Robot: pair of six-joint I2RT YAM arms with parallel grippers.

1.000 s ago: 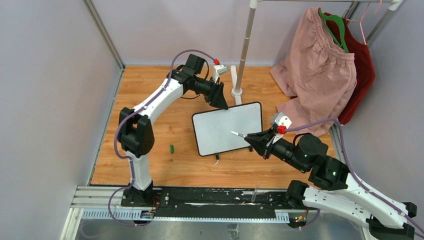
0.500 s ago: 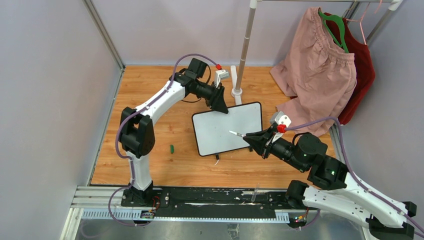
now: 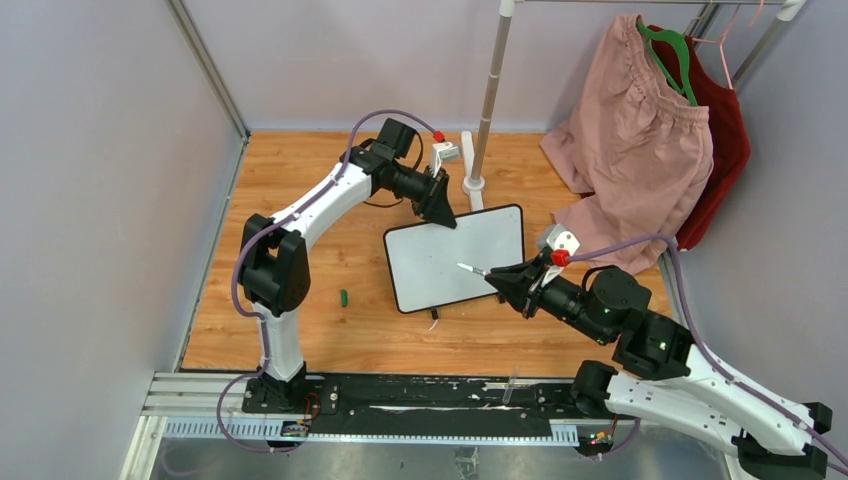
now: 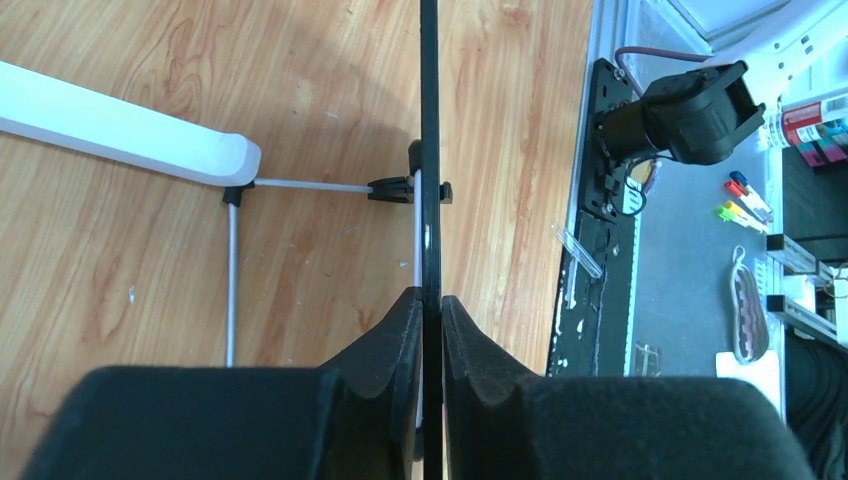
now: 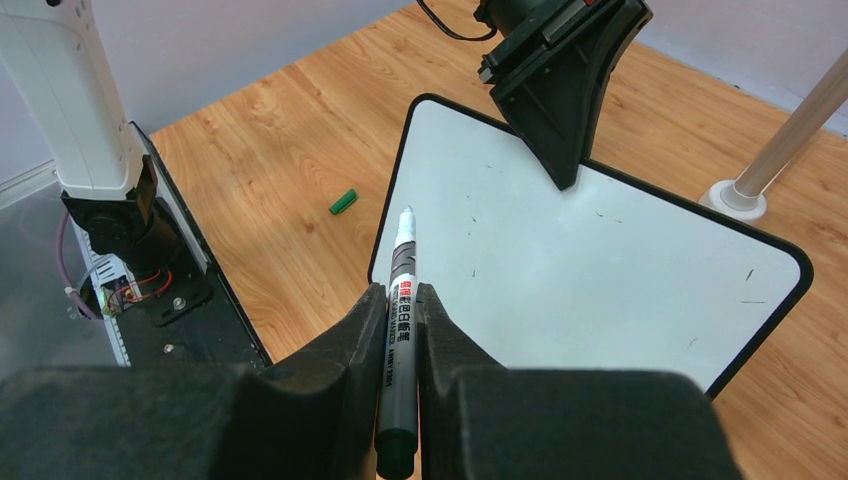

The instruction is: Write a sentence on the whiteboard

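While the left gripper [image 3: 441,208] pinched the blank whiteboard [image 3: 447,262] at its far edge, the right gripper [image 3: 503,279] — clamping a marker [image 5: 402,272] — hovered over it; lowering the tip seemed next.

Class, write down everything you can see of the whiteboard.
The whiteboard is a small white rectangle in a thin black frame with rounded corners. Its surface is unwritten, bearing faint specks. It stands tilted on the table, the left pincer shut on its far edge. The marker in the right pincer points at it; contact is unclear.

One whiteboard [image 3: 455,258], one marker [image 5: 401,290], one green cap [image 3: 343,297], two hanging garments [image 3: 640,140] [image 3: 728,135].
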